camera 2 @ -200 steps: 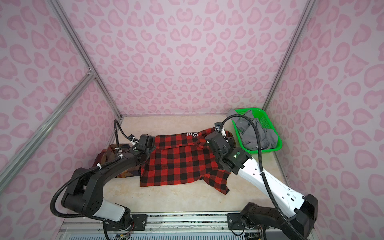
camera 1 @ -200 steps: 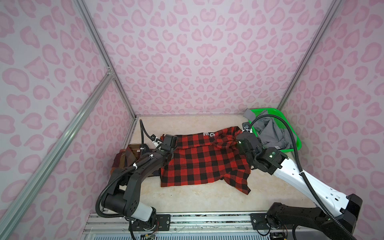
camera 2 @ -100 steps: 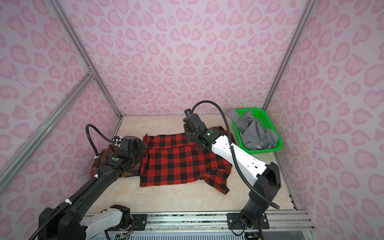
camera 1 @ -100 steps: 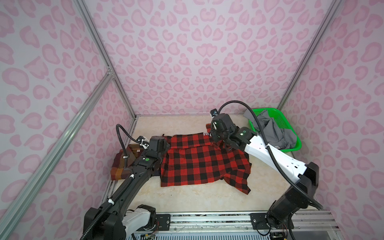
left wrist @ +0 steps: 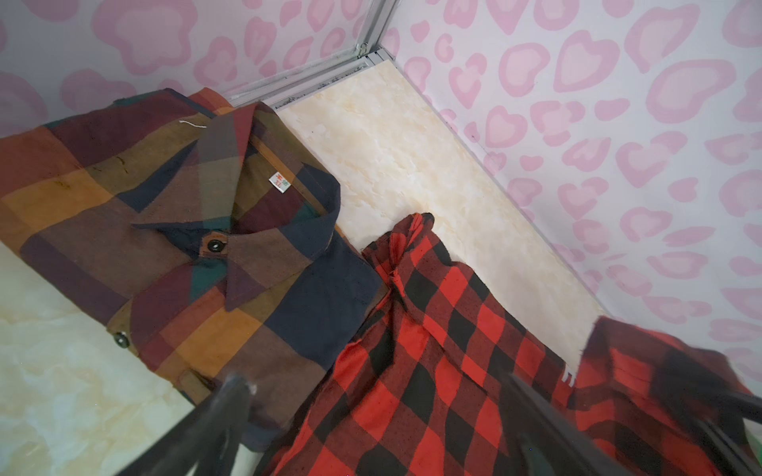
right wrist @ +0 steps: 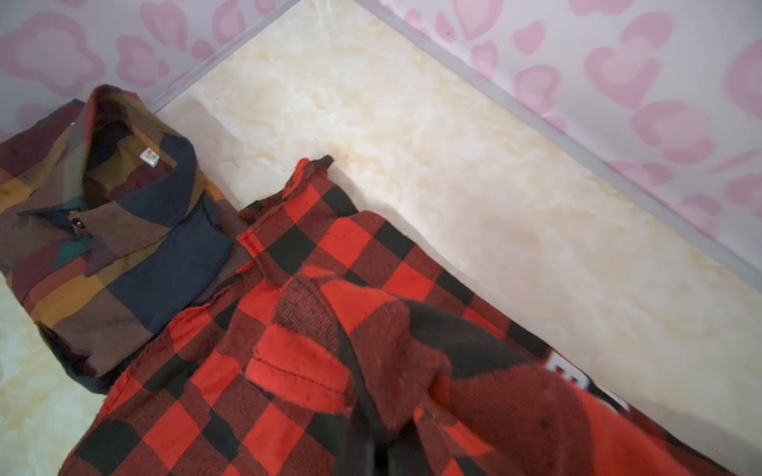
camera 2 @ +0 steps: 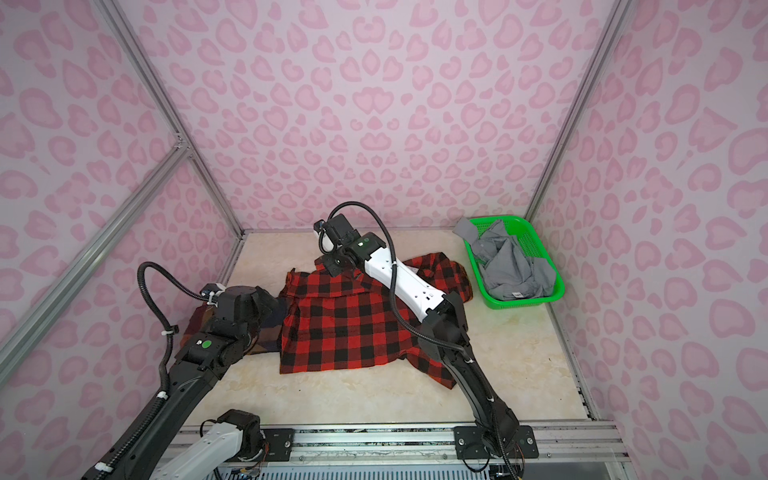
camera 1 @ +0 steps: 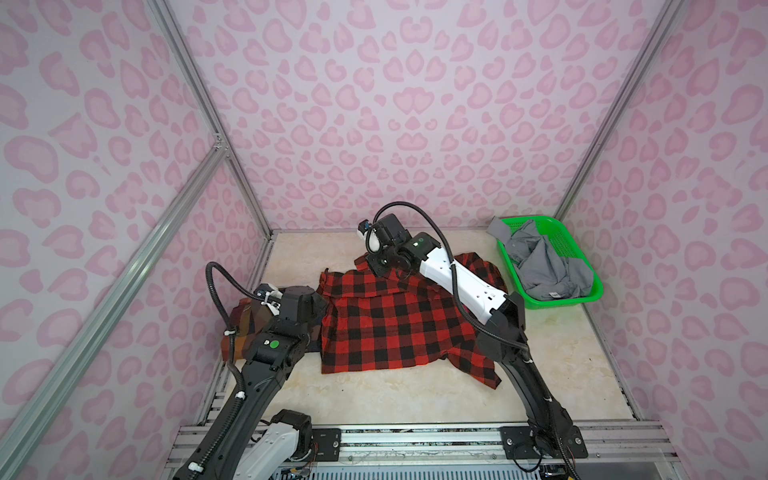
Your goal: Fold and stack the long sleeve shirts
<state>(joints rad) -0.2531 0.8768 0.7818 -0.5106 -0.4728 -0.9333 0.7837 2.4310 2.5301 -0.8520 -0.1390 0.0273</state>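
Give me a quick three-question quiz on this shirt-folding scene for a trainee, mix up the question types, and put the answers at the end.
1. True or false: the plain grey collared shirt lies in the green plastic mesh basket.
2. The right gripper is shut on: A) the red-and-black buffalo check flannel shirt; B) a white towel; C) nothing.
3. Fill in: the left gripper is ___, holding nothing, near the folded dark brown-orange-navy plaid shirt.

Key: 1 true; 2 A; 3 open.
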